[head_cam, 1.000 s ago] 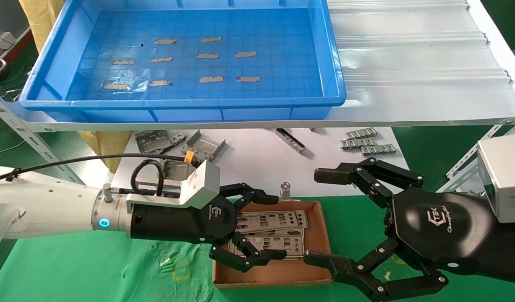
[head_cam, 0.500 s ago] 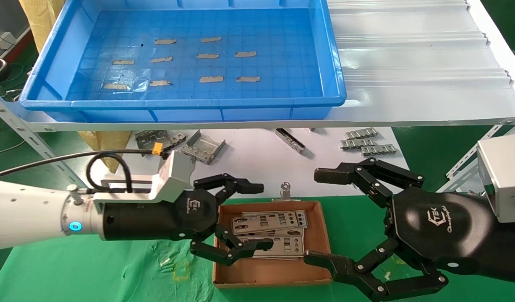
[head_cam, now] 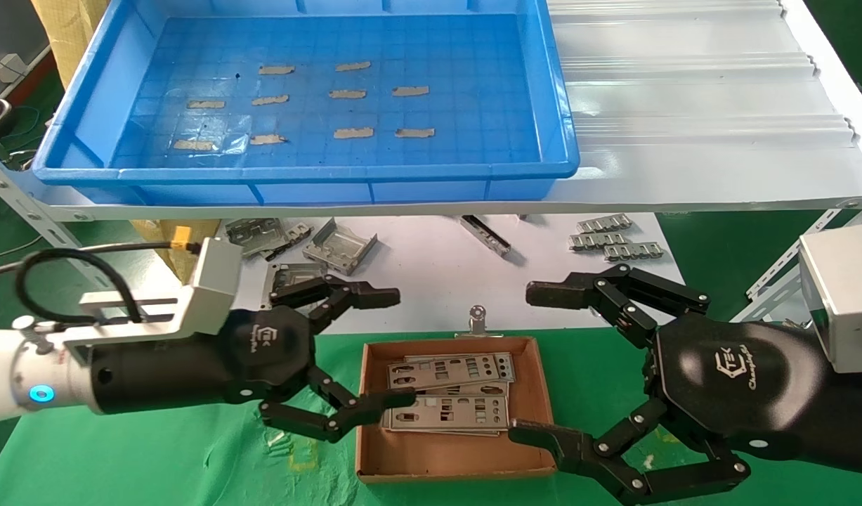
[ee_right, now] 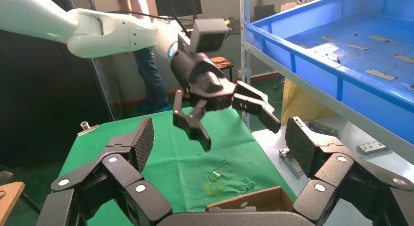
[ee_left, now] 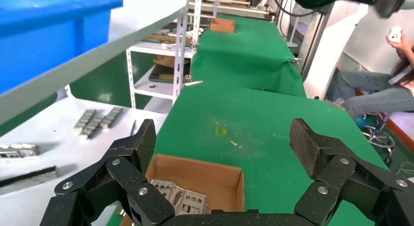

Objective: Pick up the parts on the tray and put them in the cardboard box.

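Observation:
Several silver-grey punched plates lie stacked in the small brown cardboard box on the green cloth; they also show in the left wrist view. My left gripper is open and empty, just left of the box, its lower finger over the box's left edge. My right gripper is open and empty, just right of the box. The blue tray on the white shelf holds only tan tape strips; no plates show in it.
Bent grey brackets and ridged clip strips lie on the white surface behind the box. A metal clip sits at the box's far edge. The white corrugated sheet extends right of the tray.
My left gripper has drawn back to the left, off the box, leaving the plates lying in it. The right arm has not moved.

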Controlling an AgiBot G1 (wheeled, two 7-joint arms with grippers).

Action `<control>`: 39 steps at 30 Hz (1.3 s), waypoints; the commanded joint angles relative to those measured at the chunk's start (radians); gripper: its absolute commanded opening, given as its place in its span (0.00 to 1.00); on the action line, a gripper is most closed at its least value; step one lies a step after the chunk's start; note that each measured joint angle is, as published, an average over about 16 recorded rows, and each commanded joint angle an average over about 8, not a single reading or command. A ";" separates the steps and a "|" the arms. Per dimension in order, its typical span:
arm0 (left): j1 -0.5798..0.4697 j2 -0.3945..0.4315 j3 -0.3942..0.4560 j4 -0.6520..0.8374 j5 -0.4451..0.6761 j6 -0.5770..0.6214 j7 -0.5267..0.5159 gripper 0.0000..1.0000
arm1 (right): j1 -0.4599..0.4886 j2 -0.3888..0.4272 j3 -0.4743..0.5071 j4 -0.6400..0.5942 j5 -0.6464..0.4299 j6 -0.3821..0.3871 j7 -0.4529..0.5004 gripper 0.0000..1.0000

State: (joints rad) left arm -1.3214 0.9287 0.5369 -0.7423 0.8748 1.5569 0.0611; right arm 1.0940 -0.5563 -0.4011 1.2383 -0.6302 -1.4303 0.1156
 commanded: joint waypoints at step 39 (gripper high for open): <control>0.261 -0.335 -0.272 -0.572 -0.154 -0.064 -0.257 1.00 | 0.000 0.000 0.000 0.000 0.000 0.000 0.000 1.00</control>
State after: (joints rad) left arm -1.0652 0.5998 0.2699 -1.3042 0.7237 1.4935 -0.1928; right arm 1.0938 -0.5562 -0.4011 1.2380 -0.6299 -1.4300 0.1156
